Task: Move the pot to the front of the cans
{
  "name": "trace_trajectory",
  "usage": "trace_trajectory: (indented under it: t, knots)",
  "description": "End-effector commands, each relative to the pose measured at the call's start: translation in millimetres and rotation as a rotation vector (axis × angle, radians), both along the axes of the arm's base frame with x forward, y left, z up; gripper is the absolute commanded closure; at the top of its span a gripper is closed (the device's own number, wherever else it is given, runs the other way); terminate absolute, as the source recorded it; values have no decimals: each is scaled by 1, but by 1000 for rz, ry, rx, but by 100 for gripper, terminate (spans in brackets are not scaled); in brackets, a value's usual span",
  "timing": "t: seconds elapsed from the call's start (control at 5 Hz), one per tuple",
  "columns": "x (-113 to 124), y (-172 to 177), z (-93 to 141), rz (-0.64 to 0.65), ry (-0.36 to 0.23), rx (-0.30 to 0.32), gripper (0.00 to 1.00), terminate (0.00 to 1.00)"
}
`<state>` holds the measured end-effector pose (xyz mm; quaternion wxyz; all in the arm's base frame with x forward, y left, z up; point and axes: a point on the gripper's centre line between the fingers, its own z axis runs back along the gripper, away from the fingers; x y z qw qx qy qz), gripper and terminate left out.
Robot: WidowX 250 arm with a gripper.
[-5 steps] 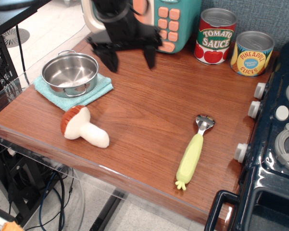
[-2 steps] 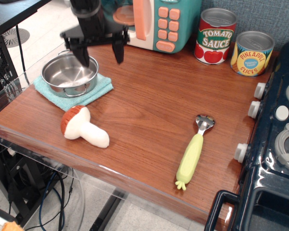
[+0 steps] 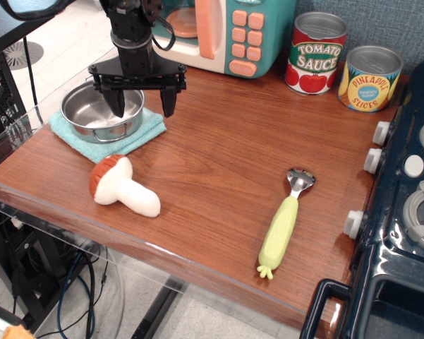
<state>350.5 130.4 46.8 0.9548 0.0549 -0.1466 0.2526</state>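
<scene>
Since a moment ago, the tool (image 3: 142, 106) has dropped lower, spread wide astride the pot's (image 3: 97, 111) right rim.

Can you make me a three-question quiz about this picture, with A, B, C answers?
1. What is the pot sitting on?
A. a teal cloth
B. the stove
C. the red can

2. How many cans are there?
A. one
B. two
C. four

3. How are the gripper's jaws?
A. shut on the mushroom
B. shut on the peeler
C. open over the pot's right rim

Answers:
1 A: the teal cloth shows under the pot.
2 B: a red can and a yellow can stand at the back.
3 C: one jaw is inside the pot, one outside.
</scene>
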Motion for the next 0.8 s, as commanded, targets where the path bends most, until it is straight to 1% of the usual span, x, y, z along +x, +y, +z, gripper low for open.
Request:
trace_trajectory:
  t: [0.0,0.2,0.6]
  knots:
    - [-2,11,7,28,-40,6,100,0]
    - [-2,12,7,27,-51,-7,100,0]
    - [-3,12,6,43,-51,-2,100,0]
